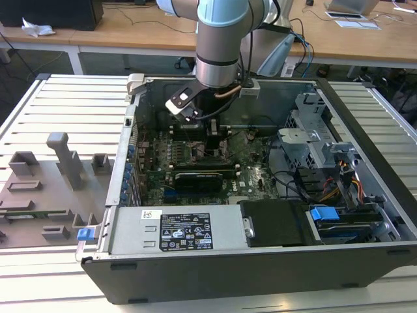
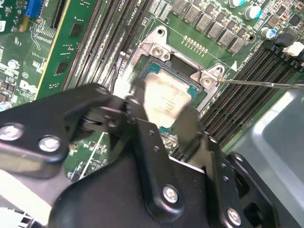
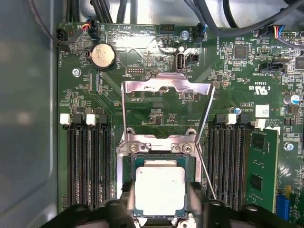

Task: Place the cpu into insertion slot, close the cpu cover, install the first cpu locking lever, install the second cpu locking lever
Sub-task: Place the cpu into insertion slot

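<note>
The cpu [image 3: 159,190] lies in the insertion slot [image 3: 126,171], with the cpu cover [image 3: 166,84] standing open beside it. The end effector [image 3: 160,209] sits over it; gripping or released, I cannot tell. The cpu looks light, stiff, fragile: hold only its side edges.

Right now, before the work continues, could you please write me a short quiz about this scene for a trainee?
1. True or false: the cpu cover is shut over the cpu.
2. Where is the cpu? A: at the insertion slot, by the tool; B: on the grey tray; C: in a memory slot.
3. Which colour is the circuit board?
Key: 1 false, it stands open; 2 A; 3 green.
</note>
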Tool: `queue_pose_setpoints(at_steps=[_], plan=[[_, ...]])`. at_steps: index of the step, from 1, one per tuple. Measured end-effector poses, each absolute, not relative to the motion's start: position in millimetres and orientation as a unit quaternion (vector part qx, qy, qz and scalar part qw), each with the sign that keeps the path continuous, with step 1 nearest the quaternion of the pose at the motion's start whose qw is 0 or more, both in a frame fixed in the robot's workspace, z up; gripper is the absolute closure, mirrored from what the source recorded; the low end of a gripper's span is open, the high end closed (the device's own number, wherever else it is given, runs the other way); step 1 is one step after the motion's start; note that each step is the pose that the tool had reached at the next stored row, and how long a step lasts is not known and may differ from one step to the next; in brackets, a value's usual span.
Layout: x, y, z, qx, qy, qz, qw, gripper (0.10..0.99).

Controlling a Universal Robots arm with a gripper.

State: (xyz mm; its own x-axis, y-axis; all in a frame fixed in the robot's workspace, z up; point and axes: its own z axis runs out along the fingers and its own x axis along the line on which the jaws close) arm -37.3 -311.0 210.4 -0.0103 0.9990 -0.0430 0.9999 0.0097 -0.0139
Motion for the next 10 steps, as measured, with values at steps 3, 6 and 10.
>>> queue_pose_setpoints(at_steps=[3,6,10], plan=[[-37.3,-310.7,212.2,0.703,0.71,-0.02,0.01,0.733],[-37.2,-310.5,214.5,0.703,0.71,-0.02,0.01,0.855],[-37.2,-310.1,218.3,0.703,0.71,-0.02,0.01,0.98]])
